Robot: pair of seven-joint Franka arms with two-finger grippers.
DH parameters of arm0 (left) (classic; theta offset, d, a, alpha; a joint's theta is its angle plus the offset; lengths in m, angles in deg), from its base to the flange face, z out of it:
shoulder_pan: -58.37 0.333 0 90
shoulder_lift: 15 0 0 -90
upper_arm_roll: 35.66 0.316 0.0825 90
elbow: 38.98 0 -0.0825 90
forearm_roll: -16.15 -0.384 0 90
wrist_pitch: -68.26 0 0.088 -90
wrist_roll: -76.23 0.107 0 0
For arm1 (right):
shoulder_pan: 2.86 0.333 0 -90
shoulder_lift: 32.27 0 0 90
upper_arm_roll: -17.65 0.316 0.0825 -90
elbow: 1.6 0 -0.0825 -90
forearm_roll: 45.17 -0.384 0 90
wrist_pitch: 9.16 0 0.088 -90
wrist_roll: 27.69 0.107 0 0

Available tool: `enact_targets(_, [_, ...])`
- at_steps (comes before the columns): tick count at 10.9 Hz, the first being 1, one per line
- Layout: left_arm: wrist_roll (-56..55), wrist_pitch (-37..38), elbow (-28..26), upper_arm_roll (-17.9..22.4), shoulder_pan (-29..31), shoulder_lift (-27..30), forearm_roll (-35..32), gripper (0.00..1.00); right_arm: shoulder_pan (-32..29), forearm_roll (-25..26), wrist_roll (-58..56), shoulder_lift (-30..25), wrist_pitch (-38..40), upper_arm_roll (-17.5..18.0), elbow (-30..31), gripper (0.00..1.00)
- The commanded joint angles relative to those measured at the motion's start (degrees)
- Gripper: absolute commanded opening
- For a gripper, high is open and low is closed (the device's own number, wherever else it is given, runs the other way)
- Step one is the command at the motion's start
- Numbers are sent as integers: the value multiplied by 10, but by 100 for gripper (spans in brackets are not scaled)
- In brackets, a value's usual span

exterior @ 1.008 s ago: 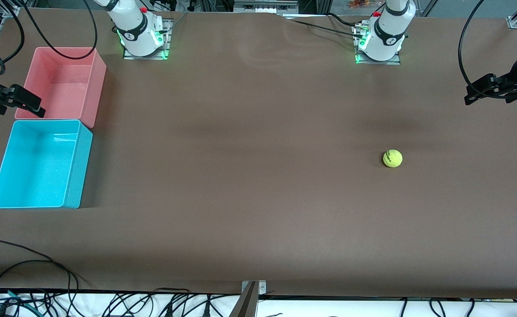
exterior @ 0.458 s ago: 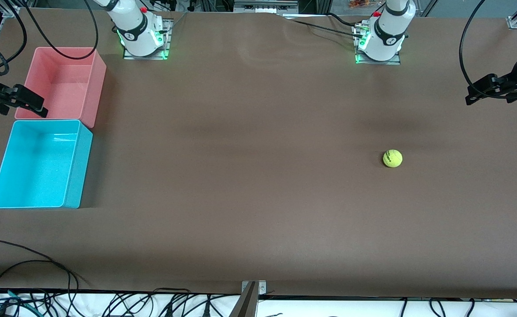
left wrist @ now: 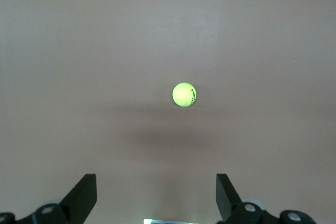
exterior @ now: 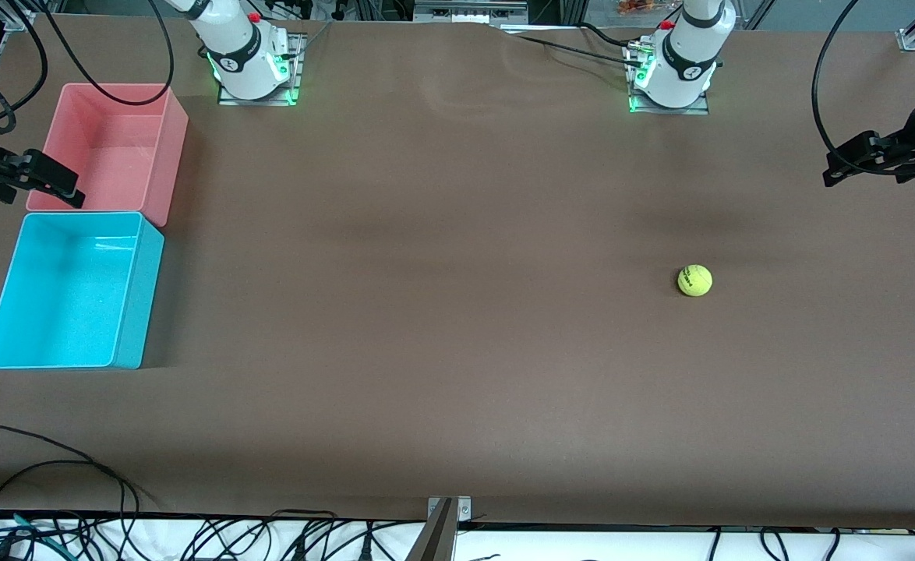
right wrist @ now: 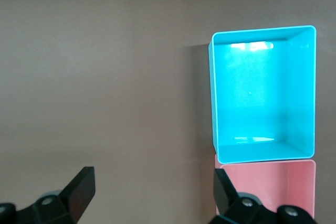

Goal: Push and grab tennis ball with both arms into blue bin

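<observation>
While the tennis ball (exterior: 694,280) lies alone on the brown table (exterior: 442,312), toward the left arm's end, nothing touches it; seen from the front camera it sits at roughly three o'clock from the table's middle, with its dark printed mark turned up toward the bases. From the ball, the left gripper (exterior: 855,160) hangs in the air at about two o'clock, over the table's edge at the left arm's end; its fingers (left wrist: 84,195) stand wide apart and grip nothing, and in the left wrist view the ball (left wrist: 184,95) shows between and well ahead of them, with a soft shadow on the cloth near it. At the right arm's end the blue bin (exterior: 5,300) stands open and holds nothing; the pink bin (exterior: 173,148) stands just beside it, end to end, at twelve o'clock from the blue one and so farther from the front camera. Over the outer rim of the pink bin, close to where the two bins meet, hangs the right gripper (exterior: 44,179); its fingers (right wrist: 79,190) are likewise spread and hold nothing, and the right wrist view looks down on the blue bin (right wrist: 310,98) with the pink bin (right wrist: 310,182) next to it. Ball and blue bin lie well apart, near the table's two ends; dark cables (exterior: 52,467) trail along the table's nearest edge at six o'clock.
</observation>
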Motion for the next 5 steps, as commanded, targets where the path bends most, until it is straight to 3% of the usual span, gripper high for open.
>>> enact_targets(1, [19,-32,0,1,0,5,11,100,1,-7,7,6,13,-1,-18,100])
enact_targets(5, [19,-70,-36,0,2,7,11,100,1,-7,7,6,12,-1,-18,100])
